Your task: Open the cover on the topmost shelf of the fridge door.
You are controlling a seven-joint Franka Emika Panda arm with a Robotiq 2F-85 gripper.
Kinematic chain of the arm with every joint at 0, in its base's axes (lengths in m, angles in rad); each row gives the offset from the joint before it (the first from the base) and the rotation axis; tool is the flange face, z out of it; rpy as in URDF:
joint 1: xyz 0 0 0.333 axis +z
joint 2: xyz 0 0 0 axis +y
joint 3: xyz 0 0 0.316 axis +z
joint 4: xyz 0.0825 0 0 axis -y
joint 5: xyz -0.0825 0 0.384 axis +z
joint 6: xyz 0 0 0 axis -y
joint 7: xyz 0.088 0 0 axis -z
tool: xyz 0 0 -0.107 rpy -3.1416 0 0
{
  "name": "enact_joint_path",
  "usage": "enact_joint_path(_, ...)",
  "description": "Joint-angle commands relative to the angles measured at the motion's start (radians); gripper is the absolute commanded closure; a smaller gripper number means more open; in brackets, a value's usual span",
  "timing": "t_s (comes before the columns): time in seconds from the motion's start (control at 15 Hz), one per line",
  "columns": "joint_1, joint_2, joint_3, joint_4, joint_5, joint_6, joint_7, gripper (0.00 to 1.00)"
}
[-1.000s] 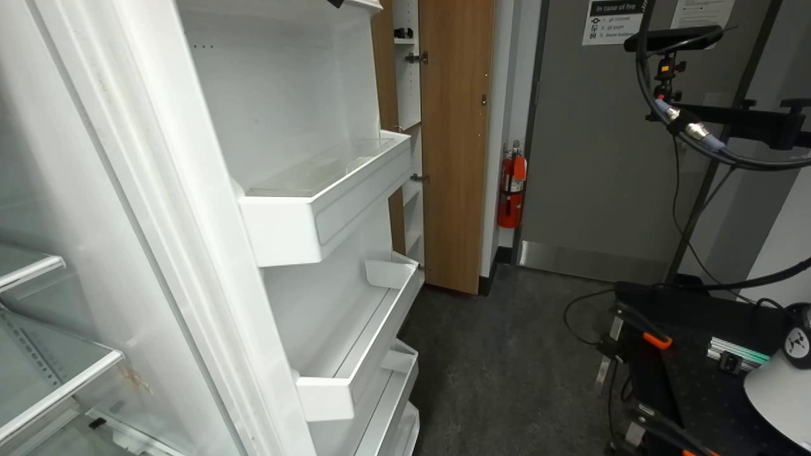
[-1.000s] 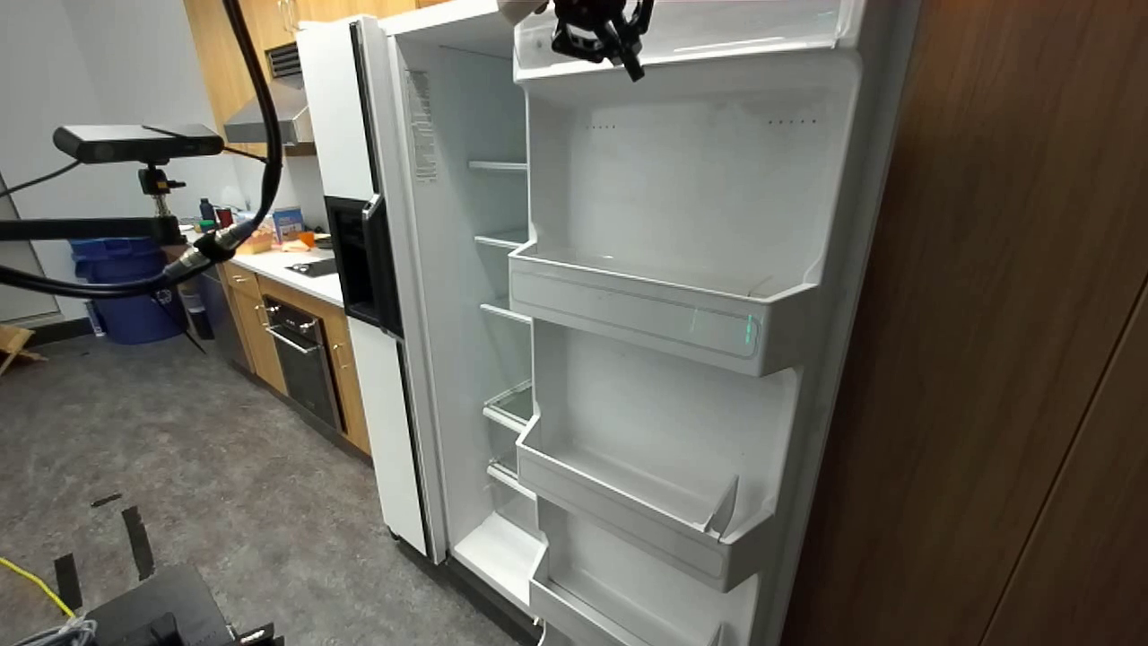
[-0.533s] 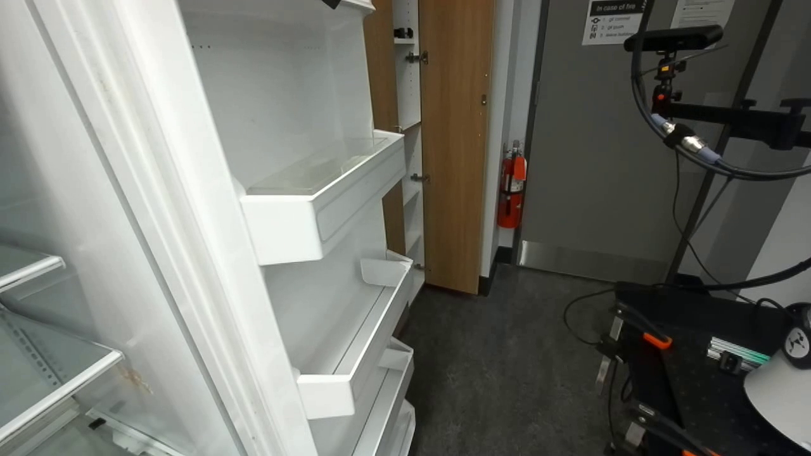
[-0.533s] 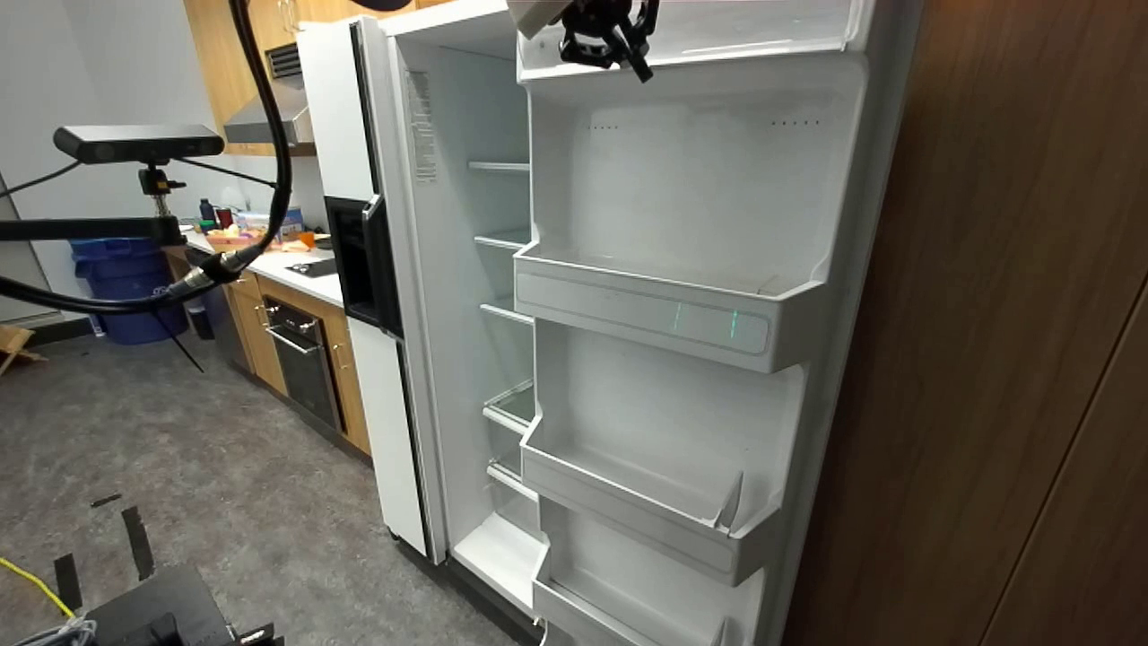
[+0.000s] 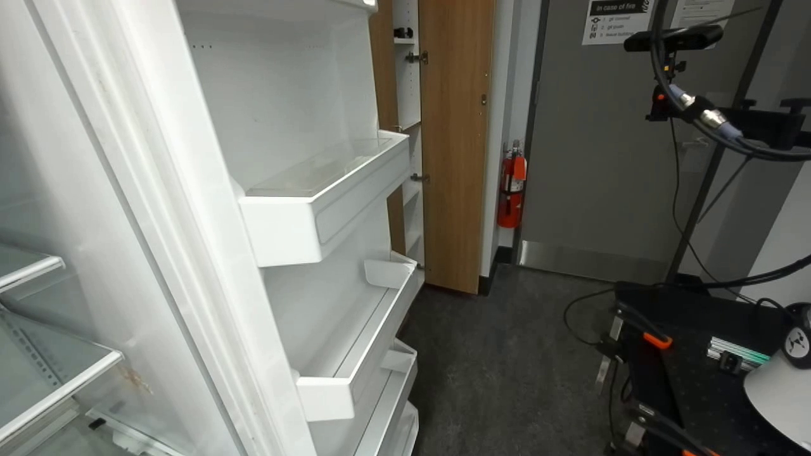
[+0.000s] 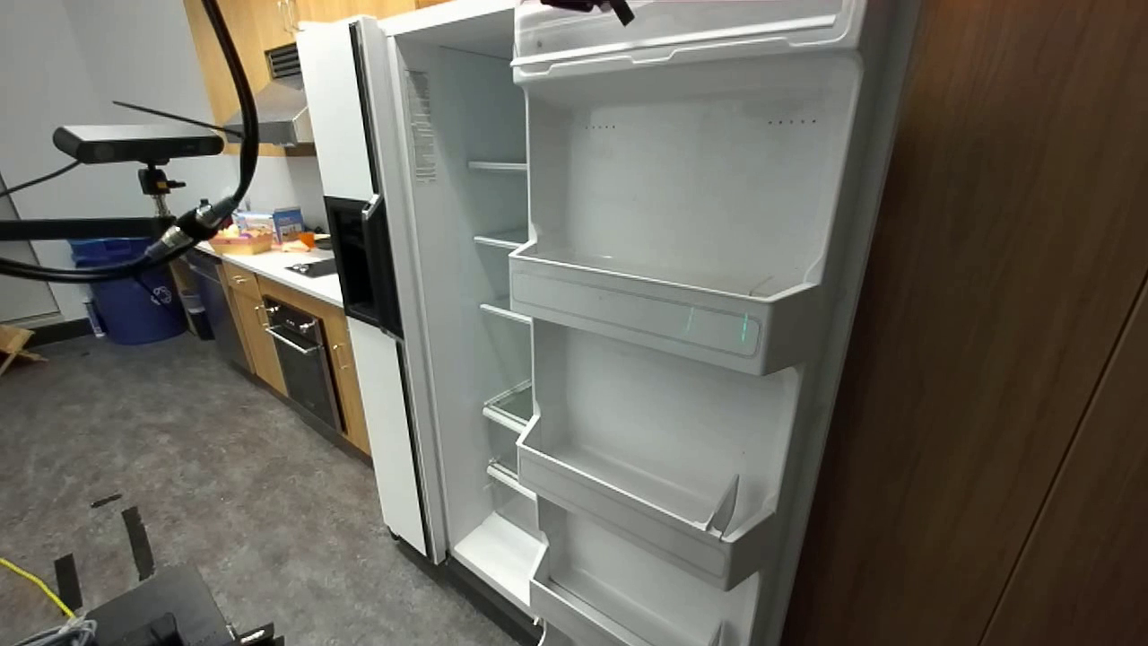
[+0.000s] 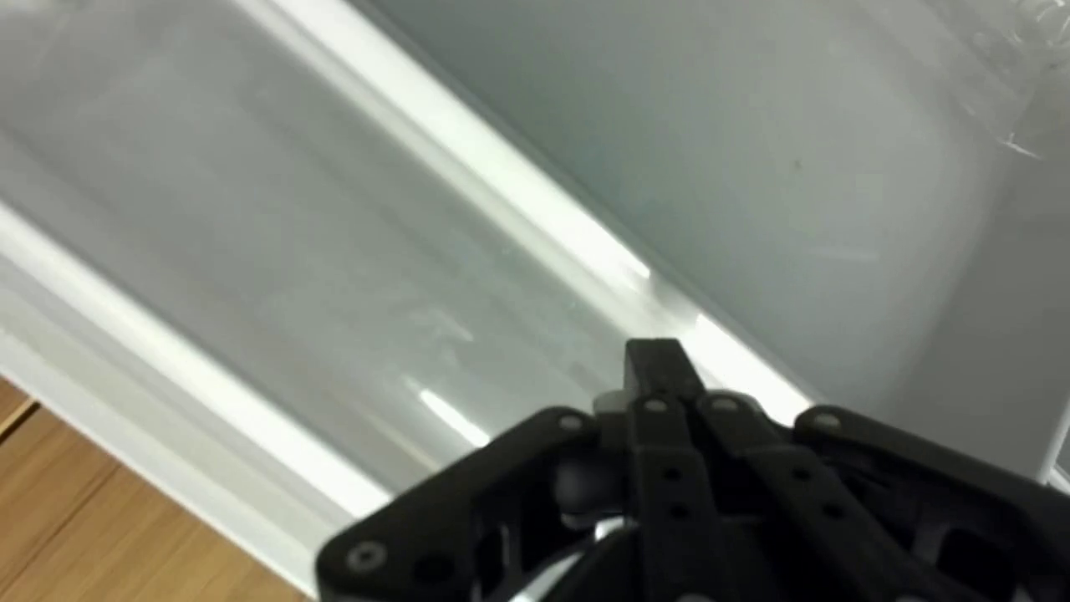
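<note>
The tall white fridge door (image 6: 691,188) stands open and shows its inner side with stacked bins; it also shows in an exterior view (image 5: 285,82). The clear, glossy cover (image 6: 744,20) spans its topmost shelf. The cover's lower edge sits a little above a notched white lip (image 6: 646,56). My gripper (image 6: 619,11) is at the top edge of the picture, in front of the cover, mostly cut off. In the wrist view my gripper (image 7: 664,372) is shut, with nothing seen between the fingers. Its tip is at the cover's (image 7: 334,276) bright edge; whether they touch is unclear.
A white bin (image 6: 637,305) juts out below the topmost shelf. A brown wooden door (image 6: 1013,314) stands beside the fridge door. A camera (image 6: 139,144) on a stand and a black cable (image 6: 242,117) are at the left. A black cart (image 5: 697,354) carries the arm's base.
My gripper has risen, almost out of the exterior picture. The cover's lower edge is higher and the notched lip shows beneath it. The fridge door swung slightly and came back.
</note>
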Motion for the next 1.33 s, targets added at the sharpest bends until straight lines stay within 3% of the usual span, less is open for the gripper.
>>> enact_joint_path(0.0, 0.043, -0.027, -0.027, 0.034, 0.082, 0.005, -0.099, 1.00)
enact_joint_path(0.33, 0.062, -0.040, -0.034, 0.054, 0.137, -0.032, -0.176, 1.00)
enact_joint_path(0.73, 0.057, -0.027, -0.039, 0.050, 0.108, -0.243, -0.298, 1.00)
enact_joint_path(1.27, 0.039, 0.053, 0.009, -0.008, 0.053, -0.133, -0.243, 1.00)
